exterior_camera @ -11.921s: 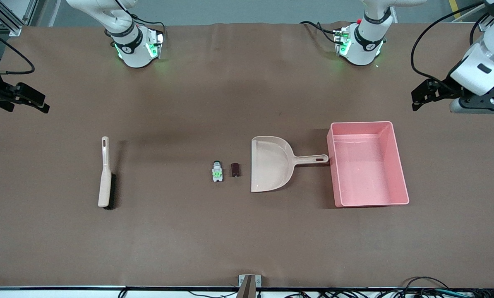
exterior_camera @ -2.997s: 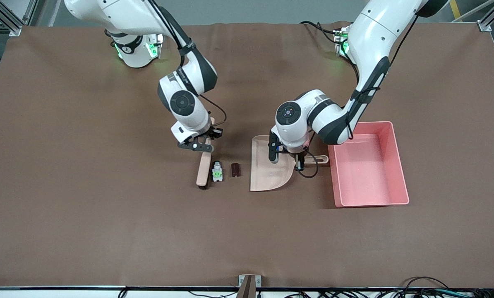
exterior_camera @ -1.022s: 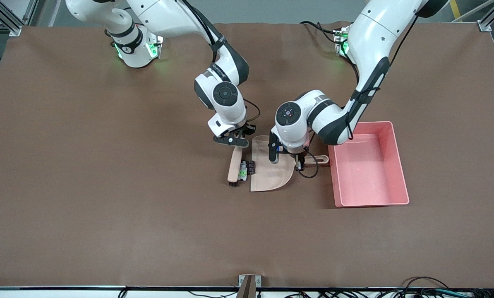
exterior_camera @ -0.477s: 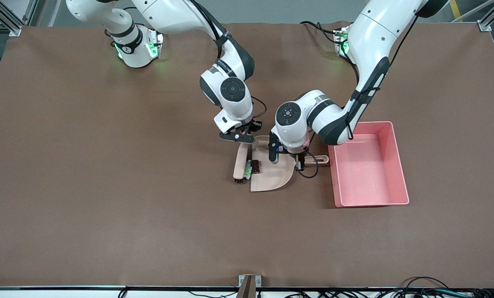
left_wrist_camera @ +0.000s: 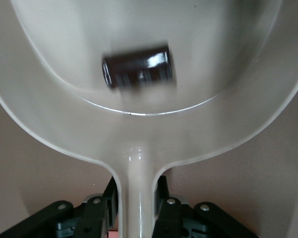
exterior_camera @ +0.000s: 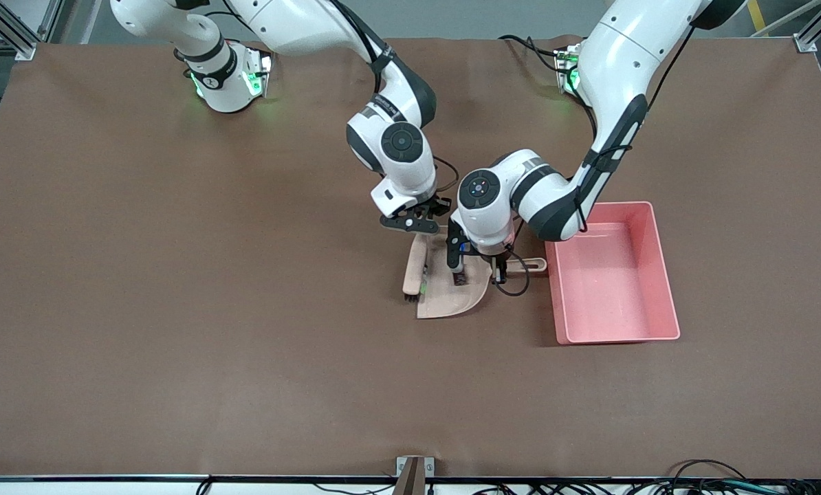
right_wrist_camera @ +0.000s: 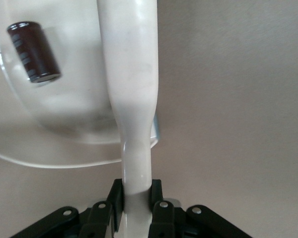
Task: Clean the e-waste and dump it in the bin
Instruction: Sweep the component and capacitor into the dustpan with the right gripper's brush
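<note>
Centrally in the front view, right gripper clamped shut on the brush handle, bristles at the dustpan mouth. White-and-green component just visible between brush and dustpan lip. Dark brown-black block inside the dustpan. Left gripper closed tight on the dustpan handle. Pink bin at centre right, beside the handle.
</note>
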You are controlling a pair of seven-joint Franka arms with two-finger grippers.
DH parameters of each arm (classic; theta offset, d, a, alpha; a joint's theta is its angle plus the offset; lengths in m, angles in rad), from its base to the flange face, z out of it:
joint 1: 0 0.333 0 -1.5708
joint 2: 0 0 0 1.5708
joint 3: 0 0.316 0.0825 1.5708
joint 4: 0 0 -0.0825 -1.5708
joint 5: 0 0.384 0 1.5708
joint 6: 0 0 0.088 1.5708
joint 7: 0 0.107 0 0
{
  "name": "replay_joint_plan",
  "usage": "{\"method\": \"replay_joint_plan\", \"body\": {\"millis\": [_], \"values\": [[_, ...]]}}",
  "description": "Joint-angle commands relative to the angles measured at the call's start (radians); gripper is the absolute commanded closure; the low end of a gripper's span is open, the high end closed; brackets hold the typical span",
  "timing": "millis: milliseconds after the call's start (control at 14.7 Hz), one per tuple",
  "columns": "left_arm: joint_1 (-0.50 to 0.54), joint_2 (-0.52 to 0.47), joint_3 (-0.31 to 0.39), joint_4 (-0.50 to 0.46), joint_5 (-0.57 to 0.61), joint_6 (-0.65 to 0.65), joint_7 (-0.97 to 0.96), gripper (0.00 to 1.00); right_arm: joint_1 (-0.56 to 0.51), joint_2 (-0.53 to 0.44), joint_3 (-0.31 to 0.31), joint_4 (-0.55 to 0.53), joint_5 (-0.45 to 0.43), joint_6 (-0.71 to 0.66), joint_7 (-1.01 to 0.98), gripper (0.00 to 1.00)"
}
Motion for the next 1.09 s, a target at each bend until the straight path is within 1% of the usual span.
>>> {"method": "replay_joint_plan", "body": {"millis": [0, 409, 886, 1022], "values": [[-0.004, 0.016, -0.003, 0.027, 0.004, -0.015, -0.009, 0.73, 0.018, 0.033, -0.005, 0.041, 0.025, -0.006, 0.010, 1.00], [0.005, 0.015, -0.002, 0.024, 0.005, -0.016, -0.005, 0.73, 0.044, 0.069, -0.005, 0.114, 0.035, -0.005, 0.056, 1.00], [0.011, 0.006, -0.003, 0.025, 0.008, -0.061, 0.000, 0.73, 0.046, 0.063, 0.009, 0.139, 0.057, -0.020, 0.068, 1.00], [0.008, 0.007, -0.003, 0.027, 0.008, -0.061, -0.005, 0.73, 0.040, 0.059, 0.009, 0.137, 0.054, -0.050, 0.062, 1.00]]}}
